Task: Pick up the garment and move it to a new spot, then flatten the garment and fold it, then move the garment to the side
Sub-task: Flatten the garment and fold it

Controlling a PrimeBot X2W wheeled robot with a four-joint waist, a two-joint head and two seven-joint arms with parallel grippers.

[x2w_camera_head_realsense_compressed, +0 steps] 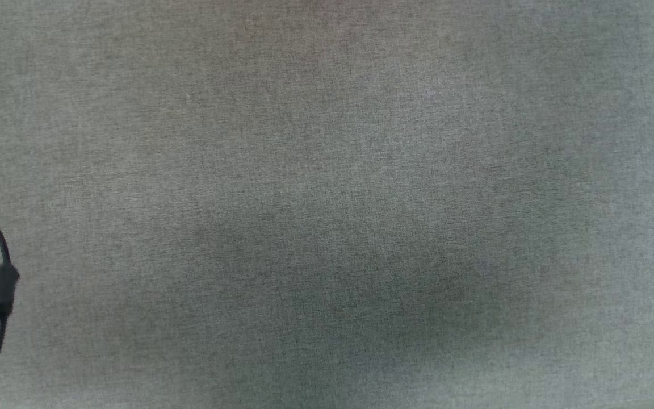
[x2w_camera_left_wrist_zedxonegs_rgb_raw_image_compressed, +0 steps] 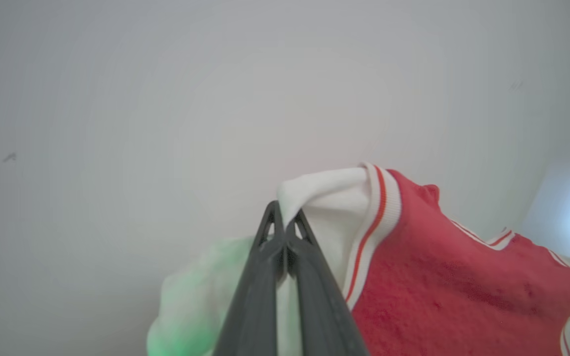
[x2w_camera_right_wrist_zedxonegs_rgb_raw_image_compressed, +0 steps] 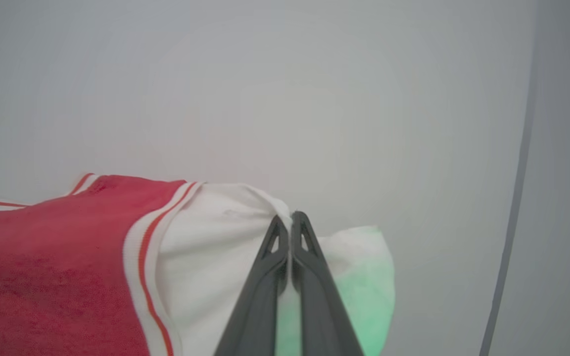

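The garment point(x2w_camera_left_wrist_zedxonegs_rgb_raw_image_compressed: 438, 277) looks soft, light and floppy; left jaws and right jaws each pinch a white sleeve point(x2w_camera_left_wrist_zedxonegs_rgb_raw_image_compressed: 329, 198) beside its striped trim point(x2w_camera_left_wrist_zedxonegs_rgb_raw_image_compressed: 375, 217); these seem good holding spots.

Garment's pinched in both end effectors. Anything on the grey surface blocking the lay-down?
Nothing visible blocks the middle of the grey surface. A black cable crosses its left edge; keep clear of it. Left end effector and right end effector are each shut directly on the garment.
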